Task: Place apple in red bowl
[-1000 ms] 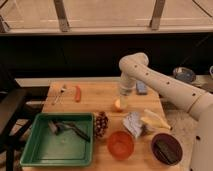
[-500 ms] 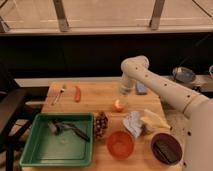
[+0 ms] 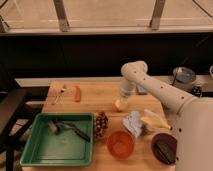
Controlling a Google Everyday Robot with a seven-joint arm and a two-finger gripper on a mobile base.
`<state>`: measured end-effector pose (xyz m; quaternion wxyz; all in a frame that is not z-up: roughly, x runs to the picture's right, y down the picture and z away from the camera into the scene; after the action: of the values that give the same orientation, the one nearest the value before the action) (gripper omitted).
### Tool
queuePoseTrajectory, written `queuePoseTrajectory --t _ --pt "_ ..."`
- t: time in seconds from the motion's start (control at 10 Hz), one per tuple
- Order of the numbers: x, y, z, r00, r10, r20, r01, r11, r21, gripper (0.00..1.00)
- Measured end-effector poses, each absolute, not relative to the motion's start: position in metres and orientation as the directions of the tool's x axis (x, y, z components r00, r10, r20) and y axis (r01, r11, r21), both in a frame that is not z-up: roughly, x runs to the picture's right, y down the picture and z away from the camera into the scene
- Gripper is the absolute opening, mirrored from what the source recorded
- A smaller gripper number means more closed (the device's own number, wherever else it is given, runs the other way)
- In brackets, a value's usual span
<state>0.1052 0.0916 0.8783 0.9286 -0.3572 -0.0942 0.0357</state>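
The apple [image 3: 119, 104] is a small yellow-orange fruit on the wooden table, near its middle. My gripper [image 3: 123, 97] points down directly over the apple, at its top. The white arm reaches in from the right. The red bowl [image 3: 120, 144] is an orange-red bowl near the table's front edge, below the apple and a hand's width away from it.
A green tray [image 3: 30, 150] with utensils sits at the front left. A pine cone-like object [image 3: 102, 125] lies beside it. A carrot-like stick [image 3: 77, 93] and a fork [image 3: 60, 92] lie at the back left. Crumpled wrappers [image 3: 142, 122] and a maroon bowl [image 3: 164, 148] are at the right.
The arm has shifted slightly and the gripper has come down closer onto the apple. The apple and bowl have stayed in place.
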Motion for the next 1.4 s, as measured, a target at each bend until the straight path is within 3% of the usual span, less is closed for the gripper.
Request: queuePoseTrajectory --t 0.3,0.4,0.7,1.0,1.4 --pt "0.108 0.109 0.895 0.976 0.166 0.144 -0.018 0.715 -0.699 0.6" --pt "0.107 0.111 0.896 0.975 0.167 0.145 -0.018 0.713 -0.701 0.55" --pt "0.108 0.104 0.887 0.976 0.164 0.146 -0.017 0.721 -0.693 0.28" --pt "0.112 0.08 0.852 0.976 0.151 0.157 -0.006 0.74 -0.673 0.01" --pt "0.118 0.079 0.792 0.974 0.122 0.189 0.035 0.744 -0.667 0.0"
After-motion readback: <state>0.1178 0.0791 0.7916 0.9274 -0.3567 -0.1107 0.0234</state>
